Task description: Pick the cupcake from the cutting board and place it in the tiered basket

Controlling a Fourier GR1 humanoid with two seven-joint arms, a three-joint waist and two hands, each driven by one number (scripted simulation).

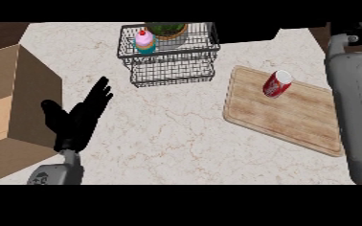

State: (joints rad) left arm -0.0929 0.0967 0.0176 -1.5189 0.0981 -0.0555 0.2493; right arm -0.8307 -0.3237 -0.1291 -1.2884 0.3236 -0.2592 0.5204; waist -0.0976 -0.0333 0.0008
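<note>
You've got one pale stone counter (pixel 176 143) under everything, and one brown box (pixel 21 105) right against the outer side of your left hand (pixel 76 119). That hand hovers low over the counter with straight, spread fingers and nothing in it, which reads as resting, not working. Well across from it, toward your right arm, lies the one cutting board (pixel 297 119), angled and flat, a staging spot, and there's no cupcake on it now. Ahead of the left hand and a little to its inner side stands the one tiered basket (pixel 173 74), two wire levels, open at the top so things can be set in from above. Your right forearm runs along the right side of the board; the dark shape at its top end looks like the right hand (pixel 346 28), and you can't tell its state from here. In the basket's upper level, count one potted plant (pixel 168 31). On the board's far corner, near that right arm, one red can (pixel 277 83) stands upright. And there's the prize: one cupcake (pixel 145 41), upright in the upper level just beside the plant, well ahead of the left hand. By my judgement the placing is done.
</note>
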